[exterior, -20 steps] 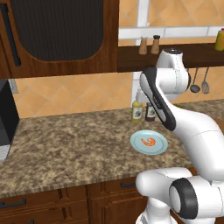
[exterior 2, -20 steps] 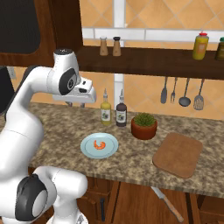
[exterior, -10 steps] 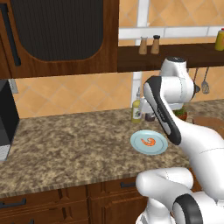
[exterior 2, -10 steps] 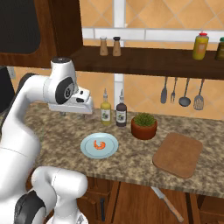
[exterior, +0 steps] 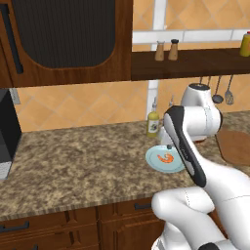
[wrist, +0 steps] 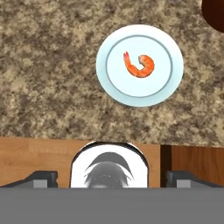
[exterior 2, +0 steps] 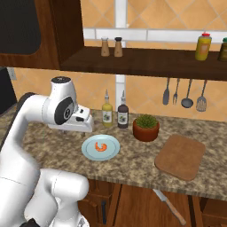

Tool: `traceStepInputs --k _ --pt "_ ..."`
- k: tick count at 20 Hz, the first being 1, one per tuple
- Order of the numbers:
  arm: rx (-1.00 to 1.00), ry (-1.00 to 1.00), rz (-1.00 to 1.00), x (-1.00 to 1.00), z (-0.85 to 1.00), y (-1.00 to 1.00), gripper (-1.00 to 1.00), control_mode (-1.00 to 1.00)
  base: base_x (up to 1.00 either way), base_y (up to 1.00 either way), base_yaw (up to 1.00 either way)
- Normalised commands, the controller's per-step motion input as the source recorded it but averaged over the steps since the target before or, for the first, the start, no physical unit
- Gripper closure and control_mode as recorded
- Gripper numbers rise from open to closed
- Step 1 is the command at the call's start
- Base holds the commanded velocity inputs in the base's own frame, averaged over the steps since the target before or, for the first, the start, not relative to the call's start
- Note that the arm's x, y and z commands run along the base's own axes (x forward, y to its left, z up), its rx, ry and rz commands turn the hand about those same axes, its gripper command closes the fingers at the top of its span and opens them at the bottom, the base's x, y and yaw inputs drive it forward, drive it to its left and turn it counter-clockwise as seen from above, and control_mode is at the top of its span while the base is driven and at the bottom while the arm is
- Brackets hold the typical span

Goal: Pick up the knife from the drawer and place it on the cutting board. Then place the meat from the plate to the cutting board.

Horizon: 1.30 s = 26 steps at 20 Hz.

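Observation:
The pale blue plate sits on the stone counter with the orange-red meat curled in its middle. In the hand view the plate and meat lie ahead of my gripper, whose tips stand wide apart with nothing between them. From the right base, my gripper hangs just left of the plate, above the counter. The light-brown cutting board lies bare to the right. Below it, the knife lies in the pulled-out drawer. My arm partly covers the plate in the left base view.
Two bottles and a potted plant stand behind the plate by the wall. Utensils hang on the wall above the board. A black appliance stands at the counter's far left.
The hand has come down from shoulder height toward the counter beside the plate, the arm folding lower. Plate, meat, board and knife have not moved.

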Motion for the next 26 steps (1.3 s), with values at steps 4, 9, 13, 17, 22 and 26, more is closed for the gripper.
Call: traceStepInputs --k 4,9,13,17,22,26 --pt "0.00 0.00 0.00 -0.29 -0.29 -0.02 -1.00 -1.00 0.00 0.00 0.00" --pt "-0.02 0.00 0.00 -0.08 -0.40 0.04 -1.00 -1.00 0.00 0.00 0.00" --pt "-0.01 0.00 -0.03 -0.07 -0.27 0.09 -1.00 -1.00 0.00 0.00 0.00" --pt "0.00 -0.05 -0.04 -0.12 -0.03 0.01 -1.00 1.00 -0.13 0.01 -0.05" --pt "0.00 0.00 0.00 0.00 0.00 0.00 -1.00 1.00 -0.39 0.00 -0.12" --pt "0.00 0.00 0.00 0.00 0.00 0.00 -1.00 1.00 -0.53 0.03 -0.13"
